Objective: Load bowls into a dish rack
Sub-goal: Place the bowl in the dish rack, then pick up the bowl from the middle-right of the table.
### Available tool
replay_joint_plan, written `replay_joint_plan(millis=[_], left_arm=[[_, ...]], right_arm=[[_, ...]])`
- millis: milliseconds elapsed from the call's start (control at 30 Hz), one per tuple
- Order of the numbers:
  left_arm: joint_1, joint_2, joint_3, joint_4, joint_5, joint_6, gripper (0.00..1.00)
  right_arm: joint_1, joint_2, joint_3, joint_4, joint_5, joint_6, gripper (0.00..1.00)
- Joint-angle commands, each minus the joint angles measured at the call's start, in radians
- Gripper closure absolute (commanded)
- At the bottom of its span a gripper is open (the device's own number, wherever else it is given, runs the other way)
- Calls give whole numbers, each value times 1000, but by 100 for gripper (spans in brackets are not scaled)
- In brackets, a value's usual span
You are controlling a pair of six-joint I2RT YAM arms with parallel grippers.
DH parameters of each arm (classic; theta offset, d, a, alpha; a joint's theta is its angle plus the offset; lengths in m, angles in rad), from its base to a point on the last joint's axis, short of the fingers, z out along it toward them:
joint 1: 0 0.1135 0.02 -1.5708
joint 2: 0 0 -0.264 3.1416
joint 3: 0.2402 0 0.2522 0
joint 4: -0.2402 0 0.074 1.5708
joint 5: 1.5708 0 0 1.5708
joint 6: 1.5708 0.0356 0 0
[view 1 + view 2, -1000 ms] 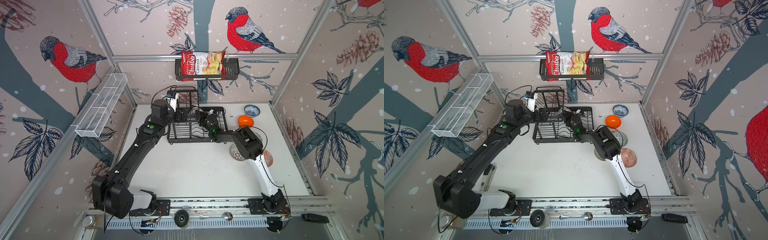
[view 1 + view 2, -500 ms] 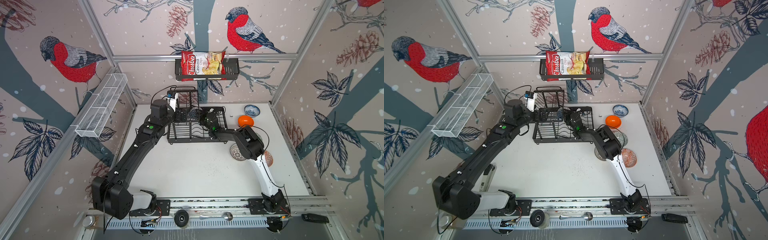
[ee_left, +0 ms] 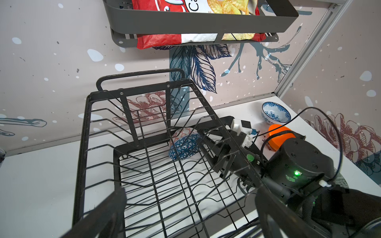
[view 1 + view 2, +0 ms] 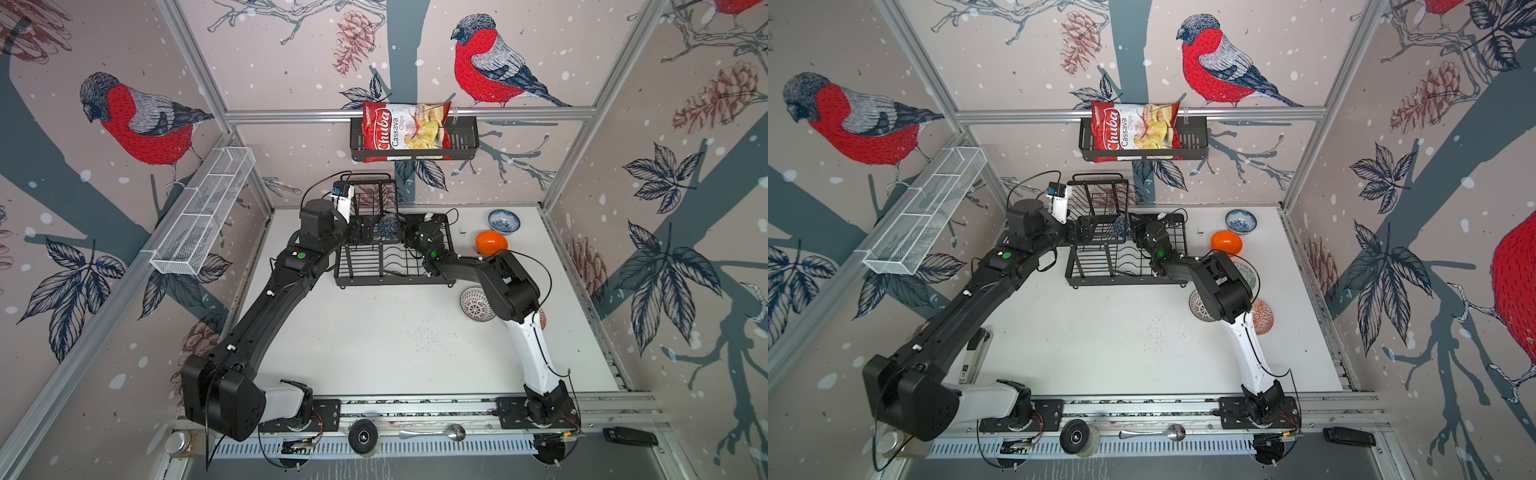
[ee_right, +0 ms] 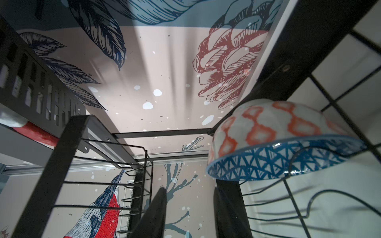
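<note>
The black wire dish rack stands at the back of the table. One bowl with blue triangles inside lies tilted on its side in the lower tier, also shown in the left wrist view. My right gripper is open right beside that bowl, with nothing between its fingers. My left gripper stands wide open at the raised upper basket, only rack wires showing between its fingers.
A blue-flowered bowl, an orange bowl, a black-lattice bowl, a grey-green bowl and a red-orange bowl sit right of the rack. A chips bag shelf hangs behind, a white mesh basket on the left wall.
My right gripper's jaws have spread apart and let go of the blue triangle bowl, which stays in the rack. The left arm has not moved.
</note>
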Motion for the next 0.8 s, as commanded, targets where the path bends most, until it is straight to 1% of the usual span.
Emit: replay_joint_plan(millis=[0, 167, 300, 400, 567, 667, 700, 767], left_arm=[[3, -9, 0, 47, -36, -10, 3], [4, -19, 0, 49, -39, -6, 3], [3, -51, -13, 68, -33, 7, 3], [4, -83, -40, 107, -14, 12, 3], [-9, -104, -57, 133, 47, 24, 3], [-36, -111, -60, 133, 44, 49, 3], [-50, -113, -62, 137, 40, 60, 3], [-87, -119, -80, 156, 20, 78, 3]], right_arm=[[-9, -43, -39, 27, -16, -56, 56], [-33, -134, -120, -7, -36, -134, 51], [-49, -218, -158, -105, -67, -210, 46], [-64, -291, -192, -195, -70, -280, 40], [-93, -409, -226, -368, -57, -433, 26], [-104, -478, -242, -476, -44, -535, 5], [-106, -504, -251, -515, -33, -570, 0], [-112, -556, -279, -574, -11, -628, 0]])
